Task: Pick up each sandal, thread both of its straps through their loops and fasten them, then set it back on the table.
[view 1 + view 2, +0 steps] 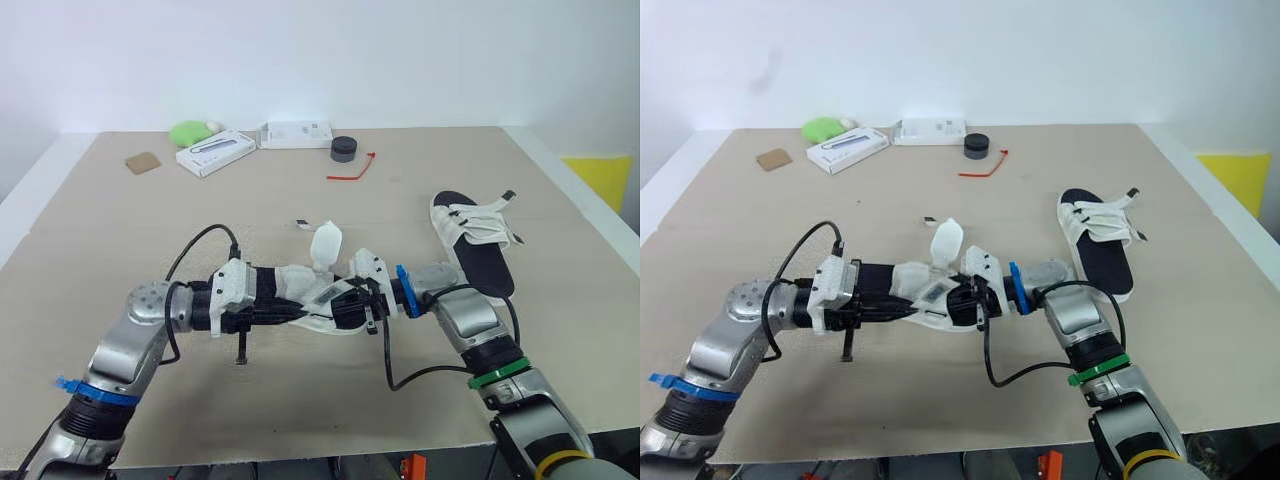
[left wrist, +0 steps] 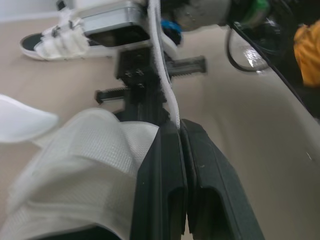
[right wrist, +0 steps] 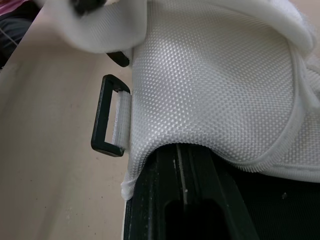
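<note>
While resting on the worktop (image 1: pixel 120 230) between both grippers, one white sandal (image 1: pixel 300 280) is seen at the near centre of the scene. It is gripped from the left by the left gripper (image 1: pixel 295 312) and from the right by the right gripper (image 1: pixel 345 305). The left gripper's fingers (image 2: pixel 160 170) are seen pressed together, clamped on a white strap (image 2: pixel 162 75) of the sandal. In the right wrist view the right gripper's fingers (image 3: pixel 165 190) are seen together at the lower edge of a woven strap (image 3: pixel 210 75), which is draped over them. A black loop (image 3: pixel 107 117) is seen beside that strap, sewn to it by a short tab, with nothing threaded through it. One loose strap flap (image 1: pixel 325 245) is stuck upright above the held sandal.

A second sandal (image 1: pixel 478 240) is laid sole-down on the worktop to the right, apart from the grippers, with white straps across its dark footbed. Whether those straps are fully fastened cannot be told.

Along the far edge are noted, left to right: a brown square (image 1: pixel 143 162), a green lump (image 1: pixel 187 132), a flat white box (image 1: pixel 215 152), a white pack (image 1: pixel 296 134), a black round cap (image 1: pixel 344 148) and a red tie (image 1: pixel 352 170). A small scrap (image 1: pixel 300 223) is seen just beyond the held sandal.
</note>
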Robot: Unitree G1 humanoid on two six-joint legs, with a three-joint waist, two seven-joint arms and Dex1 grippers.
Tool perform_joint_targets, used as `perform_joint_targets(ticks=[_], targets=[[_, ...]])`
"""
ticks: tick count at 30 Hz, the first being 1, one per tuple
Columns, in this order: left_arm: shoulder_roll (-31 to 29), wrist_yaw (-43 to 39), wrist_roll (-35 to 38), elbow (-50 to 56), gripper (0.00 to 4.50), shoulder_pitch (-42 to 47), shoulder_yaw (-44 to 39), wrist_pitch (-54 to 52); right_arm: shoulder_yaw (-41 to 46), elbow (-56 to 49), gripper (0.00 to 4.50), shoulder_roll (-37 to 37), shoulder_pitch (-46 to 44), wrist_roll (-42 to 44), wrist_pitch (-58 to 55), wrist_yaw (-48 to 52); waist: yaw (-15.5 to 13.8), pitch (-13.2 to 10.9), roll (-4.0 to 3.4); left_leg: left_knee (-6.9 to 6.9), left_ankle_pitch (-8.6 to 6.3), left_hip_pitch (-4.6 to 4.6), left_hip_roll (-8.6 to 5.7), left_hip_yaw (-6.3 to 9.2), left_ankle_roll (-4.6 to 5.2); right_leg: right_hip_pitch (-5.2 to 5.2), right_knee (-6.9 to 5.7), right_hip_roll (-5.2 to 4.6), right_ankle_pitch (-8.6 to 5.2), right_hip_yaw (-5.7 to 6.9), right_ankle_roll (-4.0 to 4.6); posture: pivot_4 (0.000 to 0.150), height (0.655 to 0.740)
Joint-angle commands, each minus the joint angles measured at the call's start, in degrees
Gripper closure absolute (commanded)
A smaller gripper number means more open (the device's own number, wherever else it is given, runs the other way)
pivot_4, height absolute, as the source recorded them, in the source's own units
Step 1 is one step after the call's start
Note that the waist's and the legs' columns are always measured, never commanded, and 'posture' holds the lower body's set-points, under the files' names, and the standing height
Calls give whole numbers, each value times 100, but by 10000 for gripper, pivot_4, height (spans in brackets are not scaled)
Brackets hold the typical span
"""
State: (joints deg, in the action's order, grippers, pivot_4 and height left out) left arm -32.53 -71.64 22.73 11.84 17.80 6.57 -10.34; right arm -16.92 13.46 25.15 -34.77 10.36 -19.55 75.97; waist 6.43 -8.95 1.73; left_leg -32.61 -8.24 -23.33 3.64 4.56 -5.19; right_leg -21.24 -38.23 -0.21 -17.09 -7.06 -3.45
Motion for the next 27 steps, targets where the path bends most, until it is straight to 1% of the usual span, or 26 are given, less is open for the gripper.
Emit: perform_joint_targets(ticks=[1,5,10,12,13,14,15,16,17,19,20,21,24,26,27], targets=[[-160,-206,166,278,44266,-30,-130,304,-469,203,45000,-42,229,-235,-140,47,1,0,0,0,0,0,0,-4,0,-2,0,-1,0,-4,0,1500,7400],[-347,-452,-7,186,44266,-207,-120,919,-465,239,45000,-33,196,-245,-123,70,4,0,-1,0,-6,0,3,-6,1,-4,0,0,-2,-3,-1,1500,7400],[-507,-677,-404,-172,44266,-486,-92,2086,-475,279,45000,-47,154,-260,-109,73,3,0,-1,0,-12,1,5,-8,5,-4,0,1,-5,-4,-1,1500,7400],[-594,-746,-427,-280,39198,-610,-98,2318,-483,295,45000,-51,148,-264,-95,78,3,0,-1,1,-12,1,5,-9,5,-4,0,0,-9,-4,5,1500,7400],[-630,-771,-394,-314,37479,-671,-105,2351,-491,307,45000,-53,147,-270,-85,79,4,-1,-1,0,-12,1,5,-12,5,-5,0,0,-9,-7,5,1500,7400],[-633,-742,-417,-360,33484,-701,-112,2434,-496,314,45000,-54,147,-272,-77,83,4,0,-1,0,-12,1,6,-15,5,-5,0,0,-9,-9,6,1500,7400],[-647,-727,-422,-380,27979,-724,-100,2436,-499,322,45000,-54,146,-274,-71,87,3,-1,-1,0,-12,1,7,-16,6,-5,0,0,-9,-10,6,1500,7400],[-646,-697,-453,-411,23932,-738,-89,2506,-502,329,45000,-57,143,-276,-69,89,3,-1,-1,0,-12,1,7,-16,6,-6,0,0,-9,-10,7,1500,7400],[-632,-601,-525,-434,18480,-747,-90,2566,-504,333,45000,-58,140,-277,-66,95,3,-1,-1,0,-12,1,7,-16,6,-6,0,0,-9,-9,7,1500,7400],[-636,-481,-555,-411,10290,-774,-94,2535,-509,342,45000,-65,132,-282,-60,106,3,-1,-1,0,-12,1,7,-18,6,-6,0,-1,-9,-12,6,1500,7400],[-667,-445,-554,-379,7501,-785,-95,2470,-512,349,45000,-68,125,-285,-57,110,3,0,-1,0,-12,1,8,-19,6,-6,0,0,-9,-13,6,1500,7400],[-719,-413,-498,-318,7501,-800,-111,2298,-513,353,45000,-69,120,-288,-55,114,3,-1,-1,0,-12,2,8,-19,6,-6,0,0,-9,-13,6,1500,7400],[-1547,-562,495,260,7501,-1000,-187,-52,-511,381,45000,-69,90,-289,-45,130,17,-4,3,1,-16,1,16,-21,11,-11,-2,7,-10,-13,7,1500,7400],[-2205,-637,1447,586,7501,-1059,-230,-1827,-509,410,45000,-69,69,-293,-36,129,29,-13,9,2,-19,1,24,-21,15,-14,-6,15,-13,-12,13,1500,7400],[-2333,-559,1754,658,7501,-1041,-247,-2358,-510,417,45000,-74,62,-295,-35,123,28,-19,1,3,-21,1,27,-19,16,-16,-12,17,-17,-8,20,1500,7400]])
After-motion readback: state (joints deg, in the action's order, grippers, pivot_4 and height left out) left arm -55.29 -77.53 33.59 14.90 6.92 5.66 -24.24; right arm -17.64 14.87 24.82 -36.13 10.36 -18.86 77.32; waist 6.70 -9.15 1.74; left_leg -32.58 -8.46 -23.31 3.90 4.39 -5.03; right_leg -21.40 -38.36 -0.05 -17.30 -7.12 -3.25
